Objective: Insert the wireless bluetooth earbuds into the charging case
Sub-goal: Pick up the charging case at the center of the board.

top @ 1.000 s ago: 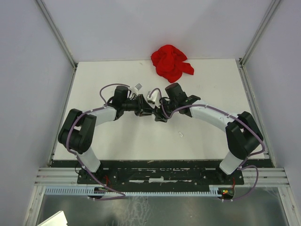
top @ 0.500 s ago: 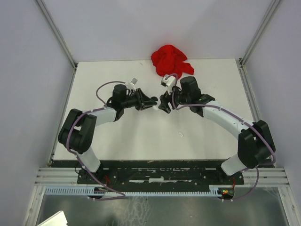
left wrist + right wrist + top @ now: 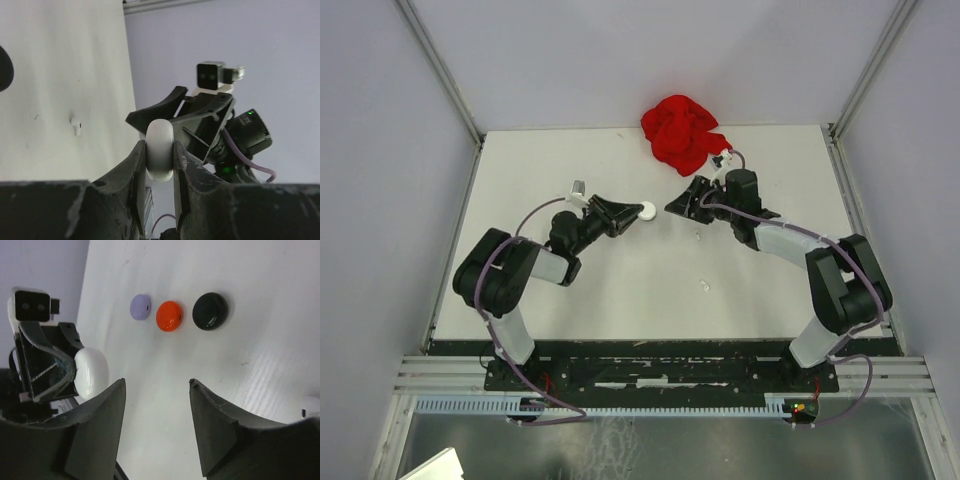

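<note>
The left arm is folded tight at the elbow, with its forearm angled in toward the table [image 3: 570, 300] centre. The left gripper [image 3: 634, 212] is clamped on the white charging case [image 3: 160, 150], which is held edge-on between the fingers. Two white earbuds lie loose on the table, apart from the case. The right gripper [image 3: 157, 385] faces the left one across a gap, fingers spread and holding nothing. Beyond it lie a lilac disc [image 3: 140, 306], a red disc [image 3: 169, 315] and a black disc [image 3: 210, 311] in a row. A red cloth [image 3: 682, 132] lies at the far edge.
</note>
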